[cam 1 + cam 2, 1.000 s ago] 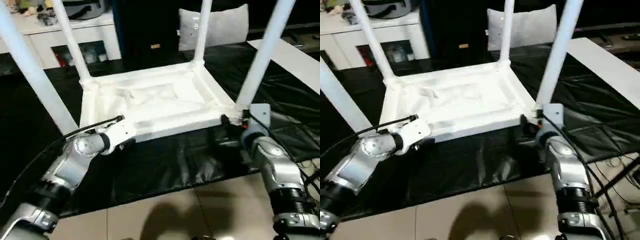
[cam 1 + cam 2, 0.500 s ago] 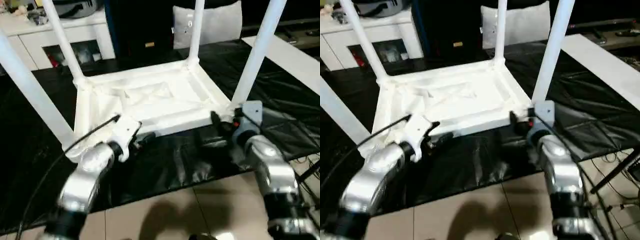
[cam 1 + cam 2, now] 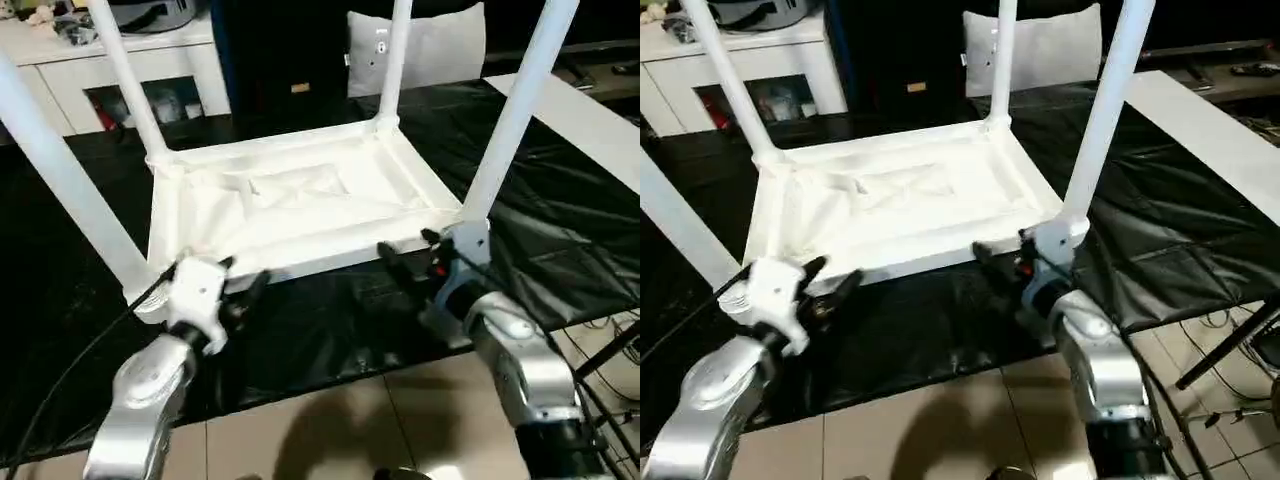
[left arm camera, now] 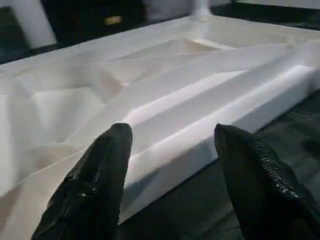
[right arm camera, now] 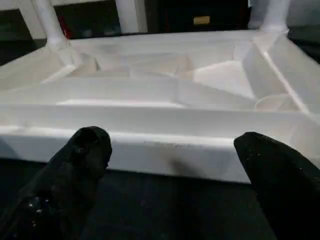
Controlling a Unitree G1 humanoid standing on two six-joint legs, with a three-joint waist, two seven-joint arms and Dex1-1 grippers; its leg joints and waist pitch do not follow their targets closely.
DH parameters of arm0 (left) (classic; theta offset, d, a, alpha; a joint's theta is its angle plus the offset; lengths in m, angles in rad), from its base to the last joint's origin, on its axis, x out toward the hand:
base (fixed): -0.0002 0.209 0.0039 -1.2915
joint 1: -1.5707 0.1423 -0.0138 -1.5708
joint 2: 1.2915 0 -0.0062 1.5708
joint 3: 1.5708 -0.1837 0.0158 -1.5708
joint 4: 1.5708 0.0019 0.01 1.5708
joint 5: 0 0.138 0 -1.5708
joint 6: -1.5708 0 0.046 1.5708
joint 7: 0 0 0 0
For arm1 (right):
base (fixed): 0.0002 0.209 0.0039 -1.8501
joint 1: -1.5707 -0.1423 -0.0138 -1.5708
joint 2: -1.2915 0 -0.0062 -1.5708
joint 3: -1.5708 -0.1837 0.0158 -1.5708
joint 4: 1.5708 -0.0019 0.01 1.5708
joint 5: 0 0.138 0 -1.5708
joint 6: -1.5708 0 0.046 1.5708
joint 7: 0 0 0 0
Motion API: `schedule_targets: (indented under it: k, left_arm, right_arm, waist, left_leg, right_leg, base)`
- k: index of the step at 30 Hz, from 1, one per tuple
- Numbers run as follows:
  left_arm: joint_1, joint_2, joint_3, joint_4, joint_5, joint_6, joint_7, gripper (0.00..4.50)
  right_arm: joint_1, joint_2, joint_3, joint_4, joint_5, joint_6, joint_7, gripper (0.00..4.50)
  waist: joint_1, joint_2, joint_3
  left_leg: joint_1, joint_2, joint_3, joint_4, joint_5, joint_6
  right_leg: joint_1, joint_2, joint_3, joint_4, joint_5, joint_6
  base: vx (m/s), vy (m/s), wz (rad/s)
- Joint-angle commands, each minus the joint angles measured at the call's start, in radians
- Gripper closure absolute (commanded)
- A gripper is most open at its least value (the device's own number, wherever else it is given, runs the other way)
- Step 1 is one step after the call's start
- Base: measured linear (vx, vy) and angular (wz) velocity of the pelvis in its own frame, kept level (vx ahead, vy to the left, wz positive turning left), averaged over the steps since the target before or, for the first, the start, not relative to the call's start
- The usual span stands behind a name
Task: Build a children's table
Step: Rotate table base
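Left eye view: the table (image 3: 300,205) lay upside down on a black sheet (image 3: 560,230), ribbed underside up, four white legs (image 3: 515,110) standing in the corner sockets and rising out of frame. The left gripper (image 3: 238,290) sat at the table's near edge, close to the near-left corner, fingers apart and holding nothing. The right gripper (image 3: 405,262) sat at the near edge beside the near-right leg, fingers spread wide, empty. A white cabinet (image 3: 120,70) stood at far left and a grey cushion (image 3: 420,50) behind the table. Tiled floor (image 3: 350,420) showed nearest the robot.

Right eye view: same layout. The left gripper (image 3: 830,285) was just short of the near rim; whether it touched could not be told. The right gripper (image 3: 1000,258) was beside the near-right socket (image 3: 1060,235). A pale board (image 3: 1210,120) lay at the right on the sheet.

Left wrist view: the two black fingers (image 4: 95,185) were apart with the table's near rim (image 4: 200,145) showing between them, beyond the tips. Nothing lay between them. Ribs of the underside ran off toward a far leg base (image 4: 200,7).

Right wrist view: the fingers (image 5: 75,170) were wide apart, the near side wall (image 5: 165,145) of the table crossing behind the gap, black sheet below it. Two far legs (image 5: 50,25) rose at the far corners.
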Motion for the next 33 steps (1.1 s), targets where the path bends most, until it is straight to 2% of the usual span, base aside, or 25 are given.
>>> schedule_targets:
  k: [1,6,7,8,9,10,14,15,18,19,20,21,25,29,33]
  left_arm:
    - [0.008,-0.003,0.012,-0.032,0.003,-0.021,0.020,1.21]
    - [0.052,-0.020,0.045,-0.070,0.003,-0.068,0.070,0.74]
    - [0.067,-0.026,0.049,-0.075,-0.001,-0.073,0.076,0.71]
    - [0.067,-0.026,0.049,-0.075,-0.001,-0.073,0.076,0.63]
    - [0.081,-0.036,0.056,-0.074,-0.011,-0.082,0.080,0.63]
    - [0.093,-0.043,0.062,-0.072,-0.008,-0.101,0.091,0.37]
    - [0.116,-0.062,0.077,-0.069,-0.015,-0.147,0.115,0.26]
    - [0.125,-0.068,0.081,-0.069,-0.016,-0.161,0.123,0.08]
    - [0.135,-0.077,0.095,-0.066,-0.006,-0.182,0.146,0.08]
    - [0.133,-0.092,0.122,-0.058,-0.008,-0.188,0.177,0.08]
    - [0.133,-0.092,0.122,-0.058,-0.008,-0.188,0.177,0.08]
    - [0.131,-0.103,0.144,-0.052,-0.015,-0.191,0.200,0.08]
    - [0.142,-0.127,0.183,-0.034,-0.053,-0.219,0.229,0.08]
    - [0.151,-0.131,0.187,-0.030,-0.057,-0.233,0.234,0.08]
    - [0.126,-0.122,0.201,0.005,-0.057,-0.244,0.235,0.08]
  right_arm:
    - [0.006,0.002,0.014,-0.028,0.001,0.008,0.008,0.00]
    - [0.016,0.010,0.033,-0.029,-0.013,0.001,0.011,0.00]
    - [0.015,0.011,0.036,-0.022,-0.016,-0.002,0.012,0.00]
    - [0.015,0.011,0.036,-0.022,-0.016,-0.002,0.012,0.00]
    - [0.015,0.010,0.038,-0.015,-0.019,-0.004,0.013,0.00]
    - [0.015,0.008,0.041,-0.013,-0.020,-0.003,0.014,0.00]
    - [0.013,0.003,0.045,-0.012,-0.021,0.001,0.021,0.00]
    - [0.012,0.000,0.048,-0.012,-0.023,0.003,0.023,0.00]
    - [0.009,-0.005,0.052,-0.006,-0.028,0.007,0.025,0.00]
    - [0.008,-0.007,0.054,-0.003,-0.031,0.007,0.027,0.00]
    - [0.008,-0.007,0.054,-0.003,-0.031,0.007,0.027,0.00]
    - [0.008,-0.007,0.054,-0.001,-0.032,0.007,0.028,0.00]
    - [0.008,-0.009,0.056,0.002,-0.036,0.006,0.033,0.00]
    - [0.008,-0.012,0.058,0.004,-0.037,0.005,0.032,0.00]
    - [0.006,-0.017,0.056,0.012,-0.038,0.013,0.028,0.00]
  waist:
    - [0.004,-0.010,-0.054]
    - [0.005,-0.015,-0.053]
    - [0.006,-0.015,-0.052]
    - [0.006,-0.021,-0.052]
    - [0.008,-0.020,-0.051]
    - [0.008,-0.021,-0.050]
    - [0.012,-0.021,-0.050]
    - [0.014,-0.024,-0.048]
    - [0.018,-0.024,-0.049]
    - [0.019,-0.034,-0.049]
    - [0.019,-0.034,-0.049]
    - [0.021,-0.029,-0.050]
    - [0.020,-0.032,-0.048]
    - [0.019,-0.033,-0.048]
    - [0.021,-0.027,-0.049]
  left_leg:
    - [-0.002,0.045,-0.021,-0.082,-0.289,0.054]
    - [-0.004,0.048,-0.022,-0.084,-0.296,0.051]
    - [-0.003,0.047,-0.021,-0.084,-0.297,0.051]
    - [-0.003,0.047,-0.020,-0.083,-0.297,0.052]
    - [-0.003,0.047,-0.020,-0.083,-0.294,0.052]
    - [-0.003,0.047,-0.021,-0.082,-0.294,0.052]
    - [-0.001,0.048,-0.021,-0.083,-0.300,0.048]
    - [0.000,0.048,-0.021,-0.084,-0.310,0.045]
    - [0.002,0.048,-0.021,-0.085,-0.319,0.039]
    - [0.002,0.048,-0.020,-0.084,-0.318,0.038]
    - [0.002,0.048,-0.020,-0.084,-0.318,0.038]
    - [0.003,0.048,-0.020,-0.084,-0.321,0.035]
    - [0.004,0.047,-0.021,-0.085,-0.338,0.033]
    - [0.004,0.046,-0.023,-0.084,-0.346,0.030]
    - [0.007,0.047,-0.023,-0.085,-0.347,0.029]
  right_leg:
    - [0.046,-0.051,0.048,-0.092,-0.506,-0.056]
    - [0.050,-0.054,0.051,-0.089,-0.479,-0.071]
    - [0.048,-0.053,0.051,-0.090,-0.483,-0.069]
    - [0.047,-0.053,0.051,-0.091,-0.488,-0.068]
    - [0.047,-0.055,0.052,-0.091,-0.501,-0.064]
    - [0.046,-0.055,0.052,-0.092,-0.504,-0.065]
    - [0.045,-0.054,0.052,-0.093,-0.509,-0.057]
    - [0.044,-0.053,0.052,-0.095,-0.517,-0.052]
    - [0.044,-0.052,0.052,-0.096,-0.520,-0.046]
    - [0.044,-0.051,0.052,-0.096,-0.516,-0.042]
    - [0.044,-0.051,0.052,-0.096,-0.516,-0.042]
    - [0.044,-0.052,0.052,-0.096,-0.517,-0.040]
    - [0.043,-0.051,0.049,-0.101,-0.540,-0.029]
    - [0.042,-0.051,0.048,-0.103,-0.557,-0.018]
    - [0.042,-0.049,0.048,-0.103,-0.533,-0.022]
  base:
    - [0.000,0.000,0.00]
    - [0.000,0.000,0.00]
    - [0.000,0.000,0.00]
    - [0.000,0.000,0.00]
    - [0.000,0.000,0.00]
    - [0.000,0.000,0.00]
    - [0.000,0.000,0.00]
    - [0.000,0.000,0.00]
    - [0.000,0.000,0.00]
    - [0.000,0.000,0.00]
    - [0.000,0.000,0.00]
    - [0.000,0.000,0.00]
    - [0.000,0.000,0.00]
    - [0.000,0.000,0.00]
    - [0.000,0.000,0.00]
